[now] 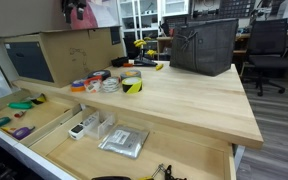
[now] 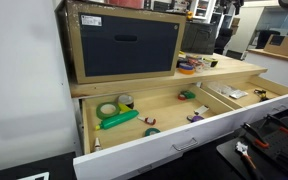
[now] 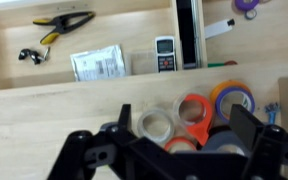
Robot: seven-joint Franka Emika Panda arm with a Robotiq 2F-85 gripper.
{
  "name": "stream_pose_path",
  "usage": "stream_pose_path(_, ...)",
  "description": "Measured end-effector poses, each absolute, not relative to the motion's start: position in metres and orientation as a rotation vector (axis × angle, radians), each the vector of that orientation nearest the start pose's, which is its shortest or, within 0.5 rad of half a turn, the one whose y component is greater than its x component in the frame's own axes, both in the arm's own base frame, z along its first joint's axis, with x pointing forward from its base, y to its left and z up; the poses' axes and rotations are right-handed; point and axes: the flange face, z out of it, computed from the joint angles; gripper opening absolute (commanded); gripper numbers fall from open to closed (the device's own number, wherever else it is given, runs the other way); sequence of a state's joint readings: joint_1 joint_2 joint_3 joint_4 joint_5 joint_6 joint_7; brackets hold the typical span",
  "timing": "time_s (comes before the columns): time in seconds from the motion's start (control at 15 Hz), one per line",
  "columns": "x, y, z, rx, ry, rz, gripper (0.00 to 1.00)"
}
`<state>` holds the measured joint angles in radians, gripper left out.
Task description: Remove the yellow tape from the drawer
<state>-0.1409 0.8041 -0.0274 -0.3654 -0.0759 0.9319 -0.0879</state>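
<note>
The yellow tape (image 1: pixel 132 85), striped in black, lies flat on the table top, to the right of a cluster of other rolls and outside the drawer (image 1: pixel 184 155). The drawer is pulled out wide in both exterior views, its white front (image 2: pixel 164 145) towards the camera. In the wrist view my gripper (image 3: pixel 184 125) hangs open above the cluster, with nothing between its black fingers (image 3: pixel 246 122). Below them lie a clear roll (image 3: pixel 156 125), an orange dispenser (image 3: pixel 192 110) and a purple-and-yellow roll (image 3: pixel 232 100). The striped roll does not show in the wrist view.
The drawer holds a green squeeze bottle (image 2: pixel 119 119), two rolls (image 2: pixel 109 109) in an end compartment, pliers (image 3: pixel 62 22), a plastic packet (image 3: pixel 99 63) and a small remote (image 3: pixel 165 53). A cardboard box (image 1: pixel 74 48) and a dark bag (image 1: pixel 204 45) stand on the table.
</note>
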Motion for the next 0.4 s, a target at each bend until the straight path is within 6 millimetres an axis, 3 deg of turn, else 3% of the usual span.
stream_pose_path(0.2,0.679,-0.115,0.598,-3.176,0.213,0.148,1.00)
stream_pose_path(0.4,0.688,-0.110,0.589,-3.157,0.259,0.115,1.00)
